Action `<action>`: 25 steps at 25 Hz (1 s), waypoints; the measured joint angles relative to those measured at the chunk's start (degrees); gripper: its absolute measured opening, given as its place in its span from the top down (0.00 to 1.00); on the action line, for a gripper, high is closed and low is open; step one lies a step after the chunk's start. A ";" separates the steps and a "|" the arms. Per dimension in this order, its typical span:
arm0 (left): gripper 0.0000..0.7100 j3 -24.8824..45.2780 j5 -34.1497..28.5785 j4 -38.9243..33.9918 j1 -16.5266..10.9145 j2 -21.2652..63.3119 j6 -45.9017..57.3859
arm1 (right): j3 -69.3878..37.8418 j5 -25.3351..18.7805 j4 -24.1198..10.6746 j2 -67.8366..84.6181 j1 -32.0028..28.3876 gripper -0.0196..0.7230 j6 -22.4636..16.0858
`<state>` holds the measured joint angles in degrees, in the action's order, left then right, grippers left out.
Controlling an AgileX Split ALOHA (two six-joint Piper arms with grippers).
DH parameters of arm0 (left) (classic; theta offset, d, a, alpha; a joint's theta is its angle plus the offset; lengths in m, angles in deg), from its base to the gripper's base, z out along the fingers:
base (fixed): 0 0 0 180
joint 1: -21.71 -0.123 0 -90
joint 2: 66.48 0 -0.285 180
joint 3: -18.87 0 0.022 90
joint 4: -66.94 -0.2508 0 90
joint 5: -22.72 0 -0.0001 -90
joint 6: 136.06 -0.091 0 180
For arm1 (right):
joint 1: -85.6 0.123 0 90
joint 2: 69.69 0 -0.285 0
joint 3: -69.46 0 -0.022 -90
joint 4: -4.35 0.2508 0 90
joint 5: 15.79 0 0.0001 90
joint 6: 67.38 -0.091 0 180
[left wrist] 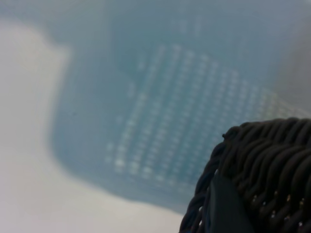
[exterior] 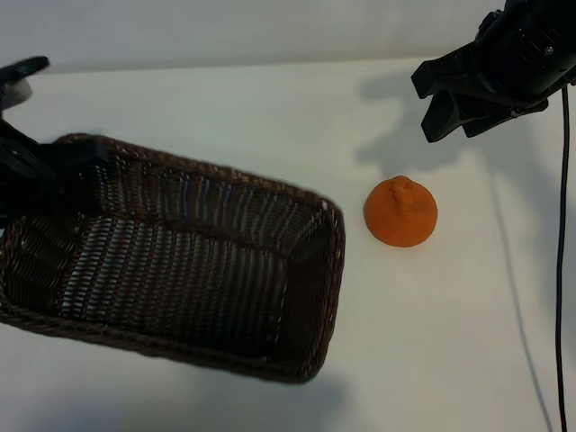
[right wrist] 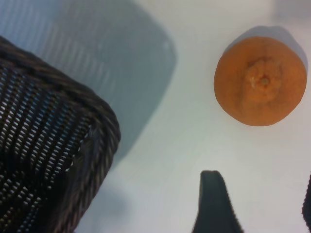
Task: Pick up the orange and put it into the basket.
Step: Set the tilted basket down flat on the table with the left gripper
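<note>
The orange (exterior: pixel 400 211) rests on the white table to the right of the basket (exterior: pixel 333 270), apart from it. The dark wicker basket is tilted and raised off the table, casting a shadow below. My left gripper (exterior: pixel 22 166) is shut on its left rim; in the left wrist view one dark finger (left wrist: pixel 226 213) presses against the braided rim (left wrist: pixel 272 155). My right gripper (exterior: pixel 430 110) hangs open above the table, beyond the orange and to its right, holding nothing. The right wrist view shows the orange (right wrist: pixel 261 81), the basket's corner (right wrist: pixel 97 126) and the open gripper (right wrist: pixel 260 208).
A black cable (exterior: pixel 562 270) runs down the table's right side. White tabletop (exterior: pixel 432 342) lies bare in front of the orange and between it and the basket.
</note>
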<state>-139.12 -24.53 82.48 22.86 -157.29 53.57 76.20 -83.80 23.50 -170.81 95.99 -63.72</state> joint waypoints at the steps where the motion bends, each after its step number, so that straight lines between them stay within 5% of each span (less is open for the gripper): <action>1: 0.42 0.00 0.17 1.51 -0.98 0.00 -0.80 | 0.00 0.00 0.00 0.00 0.00 0.39 0.00; 5: 0.42 0.00 1.78 3.65 -3.44 0.00 -2.02 | 0.00 0.00 0.00 0.00 0.00 0.39 0.00; 16: 0.42 0.00 5.89 7.33 -3.50 -3.38 -1.46 | 0.00 0.00 0.05 0.00 0.00 0.39 0.00; 25: 0.42 2.84 13.56 19.66 -3.50 -11.02 -8.27 | 0.00 0.12 0.05 0.00 0.00 0.39 0.00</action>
<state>-136.28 -10.97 102.14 19.36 -168.31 45.30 76.20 -83.67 23.56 -170.81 95.99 -63.72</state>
